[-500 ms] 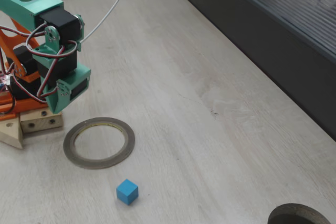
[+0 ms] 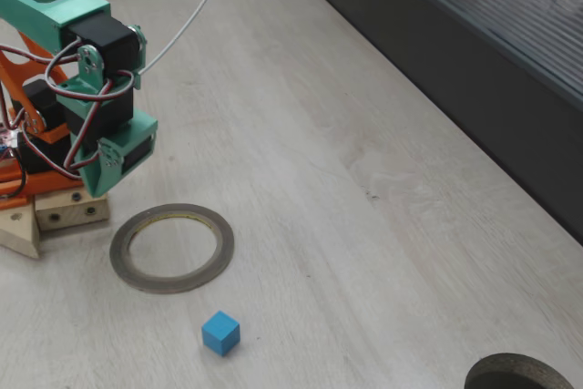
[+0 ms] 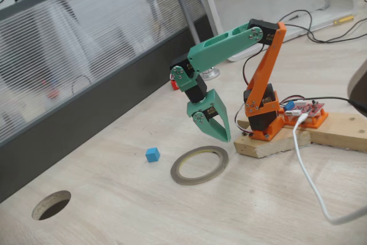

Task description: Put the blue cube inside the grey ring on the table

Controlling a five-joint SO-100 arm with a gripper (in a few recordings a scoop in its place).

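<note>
While your ring (image 2: 172, 248) lies flat left of centre in a fixed view, nothing sits inside it but bare table (image 2: 301, 134). Your cube (image 2: 220, 332) rests outside, just below the ring near the bottom edge. Your gripper (image 3: 213, 125) hangs at mid-frame above the ring's far rim, jaws somewhat apart, holding nothing.

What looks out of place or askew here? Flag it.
Nothing stands out. The small blue cube sits flat on the pale wood-grain table, apart from the thin flat grey ring. The green gripper hangs above the ring's far edge.
</note>
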